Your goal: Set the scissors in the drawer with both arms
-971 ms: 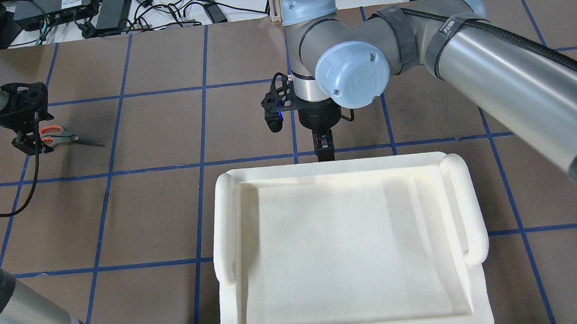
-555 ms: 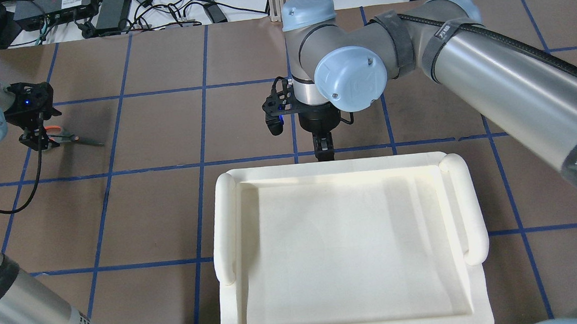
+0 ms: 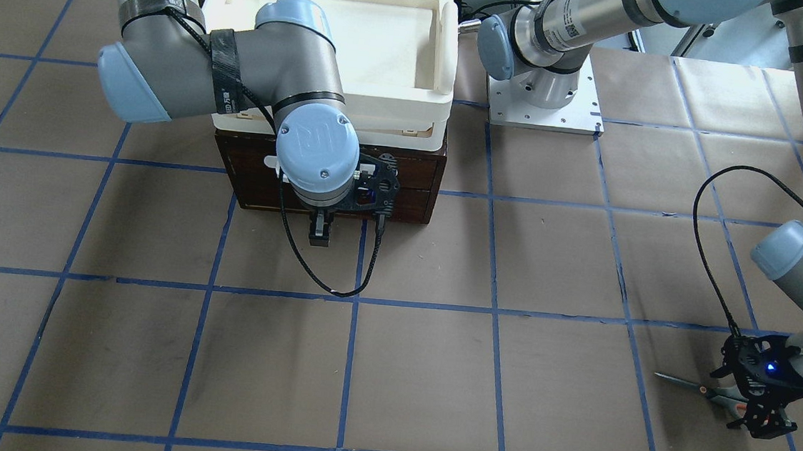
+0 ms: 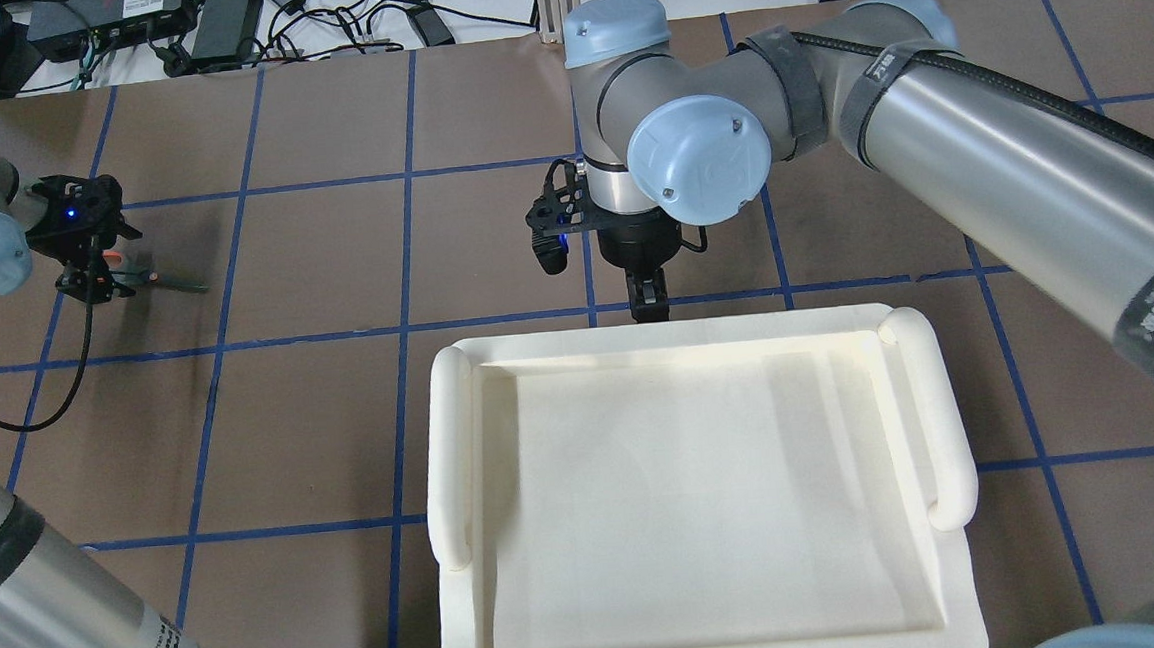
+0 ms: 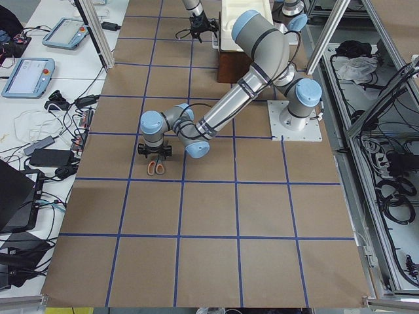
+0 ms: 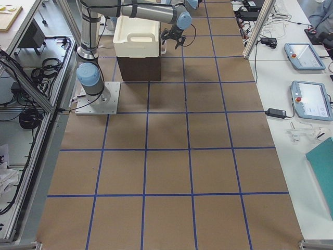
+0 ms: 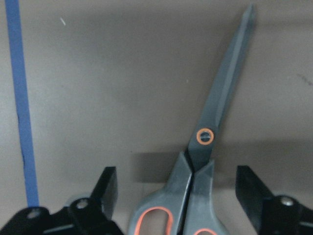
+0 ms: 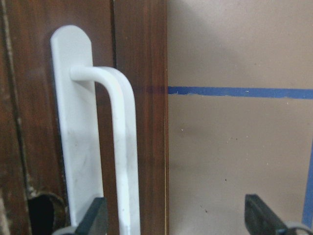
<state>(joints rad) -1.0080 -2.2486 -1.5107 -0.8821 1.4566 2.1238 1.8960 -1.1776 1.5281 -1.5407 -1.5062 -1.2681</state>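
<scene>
Left gripper straddles the scissors with its fingers wide and not touching, near the bench's operator-side edge. Right gripper gapes around the shut drawer's white handle (wrist cap embossed UR).

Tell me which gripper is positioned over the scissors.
The left gripper: its open fingers straddle the scissors near the grey handles. The right gripper faces the white loop handle on the drawer instead.
</scene>
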